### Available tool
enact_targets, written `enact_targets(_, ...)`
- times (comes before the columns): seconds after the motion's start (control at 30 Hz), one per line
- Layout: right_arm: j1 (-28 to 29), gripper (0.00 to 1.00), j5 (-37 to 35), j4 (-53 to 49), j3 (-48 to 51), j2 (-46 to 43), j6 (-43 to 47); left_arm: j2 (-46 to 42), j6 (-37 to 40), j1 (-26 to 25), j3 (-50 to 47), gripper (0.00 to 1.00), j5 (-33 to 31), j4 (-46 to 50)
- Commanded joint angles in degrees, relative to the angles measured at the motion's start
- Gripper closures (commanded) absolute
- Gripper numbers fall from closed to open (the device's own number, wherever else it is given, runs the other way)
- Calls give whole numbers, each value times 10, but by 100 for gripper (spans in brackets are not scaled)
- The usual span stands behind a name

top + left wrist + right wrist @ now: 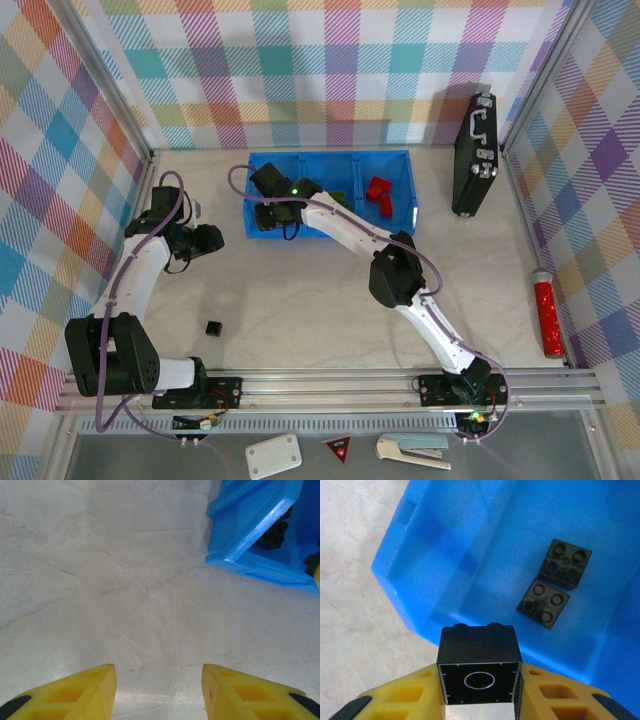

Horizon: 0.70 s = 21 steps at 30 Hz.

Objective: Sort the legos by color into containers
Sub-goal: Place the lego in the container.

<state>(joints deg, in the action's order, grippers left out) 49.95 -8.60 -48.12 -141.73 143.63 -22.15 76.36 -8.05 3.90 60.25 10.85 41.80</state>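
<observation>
My right gripper (479,680) is shut on a black lego cube (479,655), held just above the near rim of the blue tray's left container (470,545). Two more black legos (565,562) (543,602) lie on that container's floor. From above, the right gripper (268,212) hangs over the left end of the tray (400,157). Green legos (340,196) sit in the middle container and red legos (378,195) in the right one. Another black lego (213,327) lies alone on the table. My left gripper (159,672) (208,240) is open over bare table, left of the tray's corner (250,540).
A black upright case (475,155) stands at the back right. A red glittery tube (548,315) lies along the right wall. Plaid walls close in the table on three sides. On the front ledge lie a white plate (273,457), a red triangle sign (340,450) and a grey tool (415,450).
</observation>
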Motion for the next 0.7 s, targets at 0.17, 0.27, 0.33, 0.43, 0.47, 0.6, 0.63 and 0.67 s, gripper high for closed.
enact_targets(0.17,-1,63,-31,93,-33,46,19,-14,6,9,-4,52,4,-2)
enact_targets(0.27,-1,63,-45,108,-41,61,21,-13,6,8,-4,52,3,-2)
enact_targets(0.33,-1,63,-53,118,-43,68,22,-13,6,8,-4,52,3,-2)
enact_targets(0.43,-3,62,-63,126,-43,72,23,-12,6,8,-4,51,2,-2)
enact_targets(0.47,-3,61,-65,127,-43,72,23,-12,6,8,-4,51,1,-2)
enact_targets(0.6,-3,56,-64,126,-43,65,28,-10,6,8,-5,52,0,-1)
enact_targets(0.63,-3,55,-64,124,-43,63,29,-10,7,8,-4,51,0,-1)
enact_targets(0.67,-2,55,-64,122,-43,58,30,-10,6,8,-4,51,-1,-1)
